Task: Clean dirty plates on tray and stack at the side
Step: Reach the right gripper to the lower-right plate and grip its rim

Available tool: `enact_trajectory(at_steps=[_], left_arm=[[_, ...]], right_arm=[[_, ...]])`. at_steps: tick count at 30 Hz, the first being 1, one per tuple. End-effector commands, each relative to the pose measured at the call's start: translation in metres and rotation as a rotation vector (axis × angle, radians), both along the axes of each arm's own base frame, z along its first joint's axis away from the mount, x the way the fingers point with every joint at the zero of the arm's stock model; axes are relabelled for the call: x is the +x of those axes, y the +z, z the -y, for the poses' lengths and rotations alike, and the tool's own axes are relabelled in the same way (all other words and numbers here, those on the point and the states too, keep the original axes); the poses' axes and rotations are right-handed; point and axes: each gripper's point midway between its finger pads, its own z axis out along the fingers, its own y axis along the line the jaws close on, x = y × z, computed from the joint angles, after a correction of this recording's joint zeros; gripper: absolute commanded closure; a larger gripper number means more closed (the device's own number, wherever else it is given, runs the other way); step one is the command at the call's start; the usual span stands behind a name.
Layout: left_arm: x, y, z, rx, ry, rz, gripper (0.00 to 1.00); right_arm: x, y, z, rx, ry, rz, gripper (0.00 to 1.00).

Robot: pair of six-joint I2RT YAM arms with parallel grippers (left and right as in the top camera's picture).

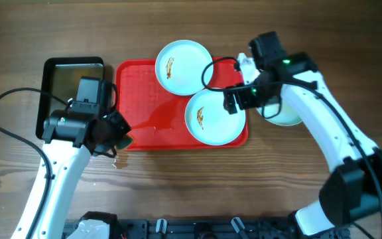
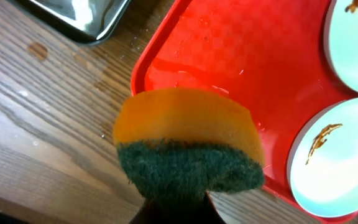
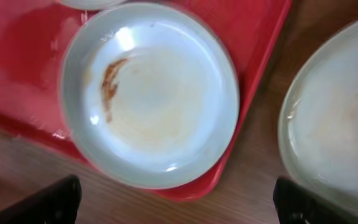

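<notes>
Pinching yellow-green sponge [image 2: 188, 143] in left gripper [image 1: 117, 133] at left edge of flat red plastic tray [image 1: 141, 99] | holding right gripper [image 3: 176, 202] spread, empty | seeing two smeared round white plates [image 1: 183, 66] [image 1: 214, 118] on tray, third [image 3: 334, 118] right of it | judging stiff, slick, chippable: gripping rim

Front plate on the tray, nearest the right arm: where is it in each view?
Overhead: front plate at the right front corner of the red tray, right of centre.
Left wrist: lower right, cut by the frame edge.
Right wrist: centre, filling most of the picture.
Shared landmark: the red tray beneath it.
</notes>
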Motion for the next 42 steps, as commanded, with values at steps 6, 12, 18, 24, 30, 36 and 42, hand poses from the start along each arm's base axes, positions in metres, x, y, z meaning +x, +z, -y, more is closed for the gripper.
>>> enact_trajectory(at_steps=[6, 12, 18, 24, 30, 36, 42], left_arm=[[-0.003, -0.002, 0.001, -0.014, 0.002, -0.017, 0.96], [-0.003, -0.002, 0.001, -0.014, 0.001, -0.015, 0.96], [-0.004, -0.002, 0.001, -0.007, -0.020, -0.019, 0.96], [-0.003, -0.002, 0.001, -0.009, -0.020, -0.015, 0.96], [-0.002, -0.002, 0.002, -0.014, -0.022, -0.013, 0.96], [0.008, 0.003, 0.023, -0.085, -0.071, 0.034, 0.96], [0.012, -0.006, 0.037, -0.081, -0.125, 0.013, 0.96]], right_arm=[[0.038, -0.063, 0.006, -0.132, -0.003, 0.009, 0.22], [0.037, -0.088, 0.007, -0.149, 0.002, -0.036, 0.54], [0.034, -0.110, 0.003, -0.139, 0.005, -0.073, 0.70], [0.014, -0.106, -0.024, 0.024, 0.031, -0.170, 0.90], [-0.011, -0.101, -0.068, 0.111, 0.054, -0.241, 0.96], [-0.023, -0.101, -0.121, 0.109, 0.112, -0.173, 0.95], [-0.014, -0.101, -0.110, 0.075, 0.051, -0.156, 0.70]])
